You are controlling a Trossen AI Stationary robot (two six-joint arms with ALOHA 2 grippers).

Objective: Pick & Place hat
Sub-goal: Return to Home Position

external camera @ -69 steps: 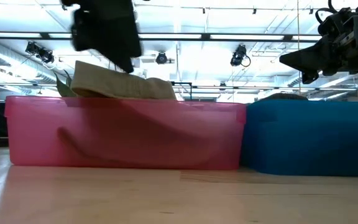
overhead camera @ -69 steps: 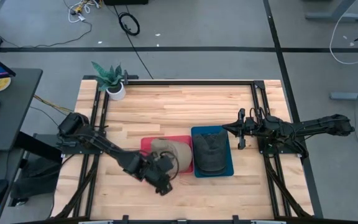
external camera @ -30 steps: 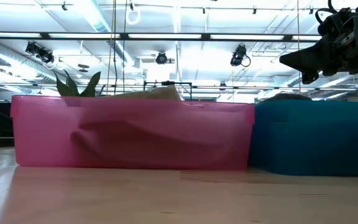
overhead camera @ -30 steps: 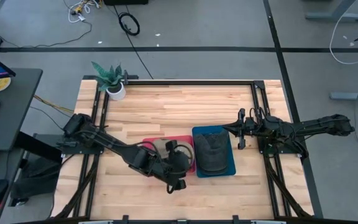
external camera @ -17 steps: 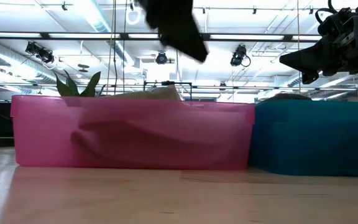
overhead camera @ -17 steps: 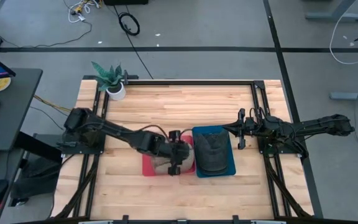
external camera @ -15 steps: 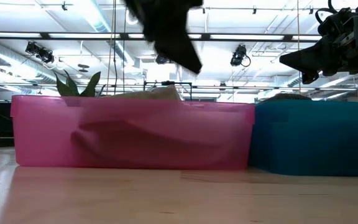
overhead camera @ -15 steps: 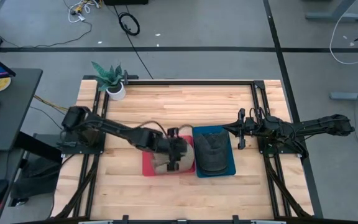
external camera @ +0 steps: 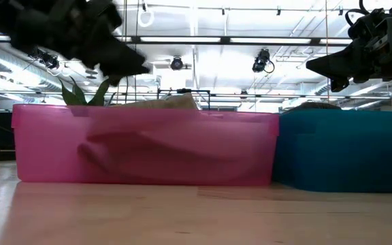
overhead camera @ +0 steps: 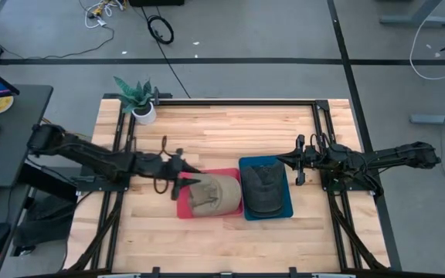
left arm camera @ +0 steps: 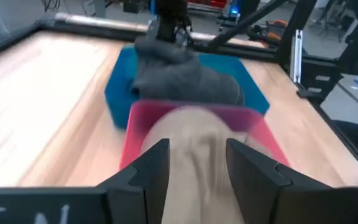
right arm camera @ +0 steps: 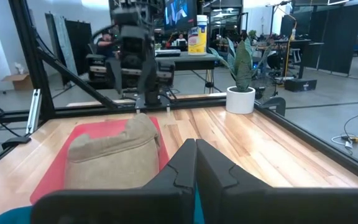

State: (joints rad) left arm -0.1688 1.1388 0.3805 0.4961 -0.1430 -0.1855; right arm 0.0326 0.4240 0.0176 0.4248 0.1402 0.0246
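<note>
My left hand (left arm camera: 196, 154) was released. In its wrist view the two dark fingers (left arm camera: 156, 171) stood apart with nothing held between them, although this picture was smeared. From above I saw the hand at the left edge of the red bin (overhead camera: 183, 209), and in the low view it hung higher than the rim and did not touch it. The arm stretched out behind it toward the left side of the surface (overhead camera: 230, 135).

Just past the fingers the brown cap (overhead camera: 213, 193) lay inside the red bin. It filled most of the bin, and its top rose a little over the rim in the low view. I could not tell if another cap lay under it.

The blue bin (overhead camera: 287, 207) stood directly to the right of the red one, the two walls touching or almost touching, both near the middle of the surface. The black cap (overhead camera: 263, 188) lay inside the blue bin and looked dark grey.

My right hand (right arm camera: 196, 163) was clenched, its two fingers pressed together and grasping nothing. It waited above the surface just to the right of the blue bin.

A potted plant (overhead camera: 139, 100) stood at the far left corner of the surface, well apart from both bins.
</note>
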